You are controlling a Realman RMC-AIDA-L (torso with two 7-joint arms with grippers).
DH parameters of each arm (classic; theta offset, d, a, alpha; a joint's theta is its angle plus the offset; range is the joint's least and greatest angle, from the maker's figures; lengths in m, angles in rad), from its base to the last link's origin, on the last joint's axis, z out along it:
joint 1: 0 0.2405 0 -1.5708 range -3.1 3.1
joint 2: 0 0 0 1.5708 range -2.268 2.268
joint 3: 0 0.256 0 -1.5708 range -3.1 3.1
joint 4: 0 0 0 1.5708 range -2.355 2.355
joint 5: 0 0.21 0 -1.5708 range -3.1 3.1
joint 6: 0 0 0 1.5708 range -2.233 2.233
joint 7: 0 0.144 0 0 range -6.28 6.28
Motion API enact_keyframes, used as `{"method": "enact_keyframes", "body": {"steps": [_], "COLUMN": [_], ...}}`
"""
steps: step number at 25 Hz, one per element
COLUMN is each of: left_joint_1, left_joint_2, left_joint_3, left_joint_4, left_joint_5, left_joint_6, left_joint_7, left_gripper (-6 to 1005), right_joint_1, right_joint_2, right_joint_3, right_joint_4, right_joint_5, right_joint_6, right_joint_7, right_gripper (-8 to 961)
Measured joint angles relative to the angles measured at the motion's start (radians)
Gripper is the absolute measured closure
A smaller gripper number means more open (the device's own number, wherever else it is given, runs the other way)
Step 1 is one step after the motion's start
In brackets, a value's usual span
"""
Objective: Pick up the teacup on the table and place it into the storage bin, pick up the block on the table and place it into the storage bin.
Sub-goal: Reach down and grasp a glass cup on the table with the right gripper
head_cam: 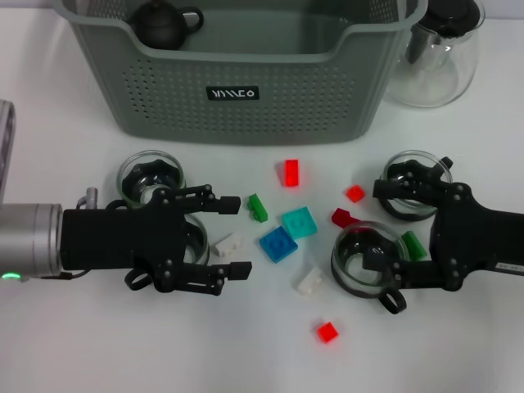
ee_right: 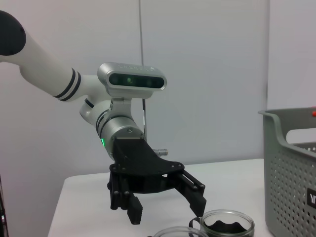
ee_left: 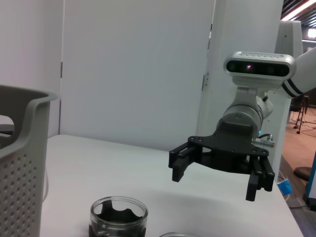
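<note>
The grey-green perforated storage bin [head_cam: 246,90] stands at the far edge of the white counter [head_cam: 98,352], a dark teapot [head_cam: 164,23] in its left corner and a clear glass pitcher [head_cam: 438,57] just beside its right wall. Bare counter lies along the near edge. The left gripper [head_cam: 233,236] hovers with jaws released over a glass teacup [head_cam: 150,176], fingertips near a small white block [head_cam: 229,244]. The right gripper [head_cam: 381,225], jaws also spread, hangs over two more glass cups [head_cam: 364,258]. Red, green, blue and teal blocks [head_cam: 299,221] lie scattered between the grippers
</note>
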Motion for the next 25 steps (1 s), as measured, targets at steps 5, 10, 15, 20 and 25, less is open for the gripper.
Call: {"method": "enact_keyframes", "body": {"steps": [5, 10, 15, 20, 25], "left_joint_1": [0.005, 0.002, 0.007, 0.028, 0.065], "left_joint_2": [0.000, 0.000, 0.004, 0.025, 0.033], "left_joint_3": [-0.002, -0.003, -0.035, -0.188, -0.269], "left_joint_4": [0.003, 0.003, 0.021, 0.030, 0.057], "left_joint_5": [0.005, 0.006, 0.000, 0.006, 0.006], "left_joint_6": [0.004, 0.011, 0.038, 0.093, 0.113], "left_joint_7": [0.000, 0.000, -0.002, 0.000, 0.000], "left_gripper": [140, 140, 140, 140, 140], "right_joint_1": [0.012, 0.007, 0.002, -0.005, -0.020], "right_joint_2": [0.000, 0.000, -0.002, -0.005, 0.000], "right_joint_3": [-0.008, -0.008, 0.020, 0.161, 0.173], "right_joint_4": [0.005, 0.005, 0.005, -0.010, -0.231], "right_joint_5": [-0.001, -0.001, 0.007, 0.010, -0.067], "right_joint_6": [0.009, 0.009, -0.009, -0.098, -0.125], "right_joint_7": [0.000, 0.000, -0.001, 0.050, 0.270], "right_gripper": [11, 11, 12, 12, 21]}}
